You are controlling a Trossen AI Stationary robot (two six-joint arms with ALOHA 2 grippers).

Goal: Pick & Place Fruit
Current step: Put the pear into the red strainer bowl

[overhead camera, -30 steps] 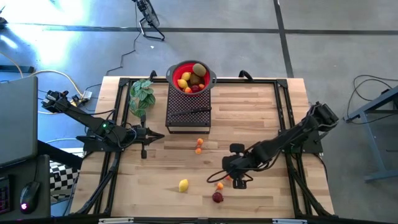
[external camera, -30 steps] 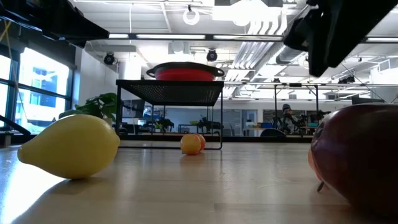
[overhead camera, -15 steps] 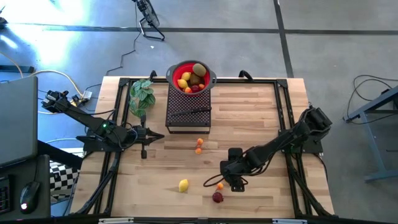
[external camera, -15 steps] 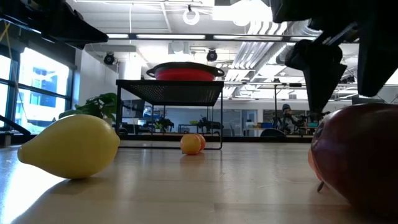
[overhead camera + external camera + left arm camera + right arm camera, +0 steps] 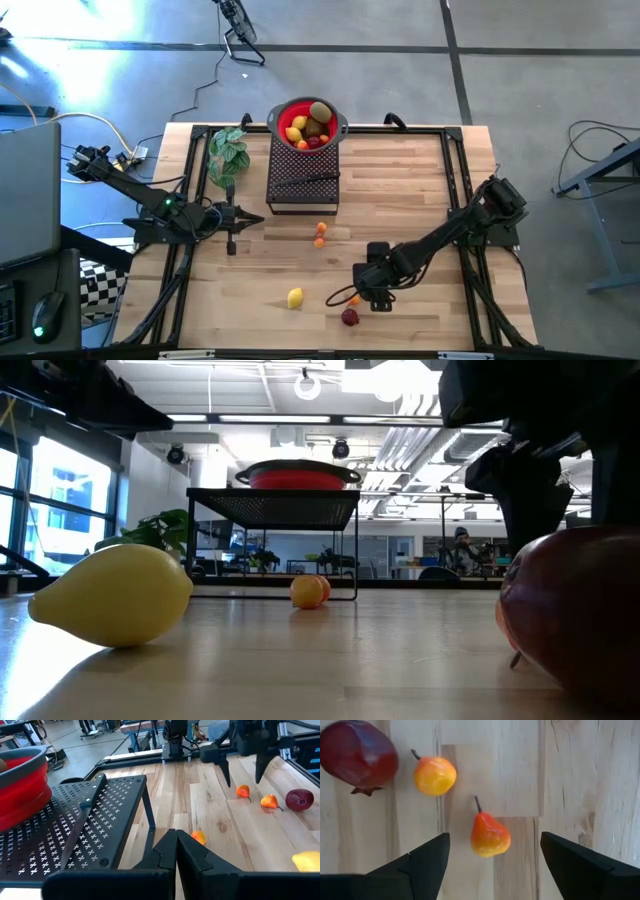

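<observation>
Right gripper [image 5: 490, 862] wide open and empty, above small orange-red pear [image 5: 489, 834] with dark stem, nearer the dark red fruit [image 5: 357, 753] than before, lower too.

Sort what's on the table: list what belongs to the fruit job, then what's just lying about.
Job:
- orange pear, between the open right hand's fingers
- second orange fruit
- dark red fruit
- lemon
- orange fruit near the rack
- red bowl of fruit

Lying about:
- plant
- black rack
- left hand, idle
</observation>
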